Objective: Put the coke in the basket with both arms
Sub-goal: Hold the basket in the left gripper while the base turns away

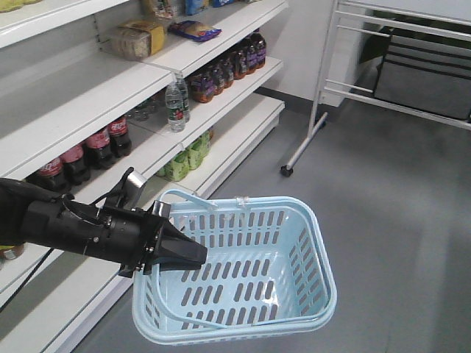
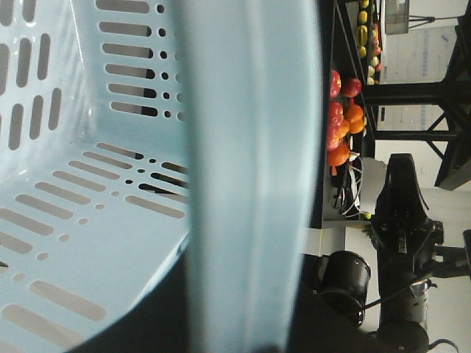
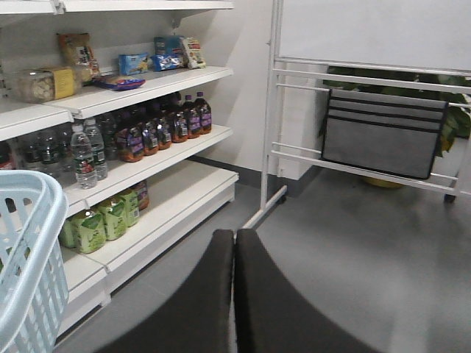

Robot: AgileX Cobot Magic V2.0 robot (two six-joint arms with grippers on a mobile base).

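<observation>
The light blue basket (image 1: 309,250) hangs in the air over the grey floor, tilted and empty. My left gripper (image 1: 199,254) is shut on its near rim, beside a loop handle (image 1: 193,197). In the left wrist view that rim (image 2: 250,176) fills the middle as a blurred pale band, with the slotted basket wall (image 2: 88,147) to its left. My right gripper (image 3: 234,235) is shut with nothing between its fingers, and it points nearly level to the right of the basket's rim (image 3: 33,220). The coke is on the shelves on the left.
White shelves on the left carry dark cola bottles with red labels (image 1: 88,151), water bottles (image 1: 175,103), green drink packs (image 1: 184,158) and snacks (image 1: 193,29). A white wheeled rack (image 1: 318,110) with a grey bag (image 3: 383,132) stands behind on the right.
</observation>
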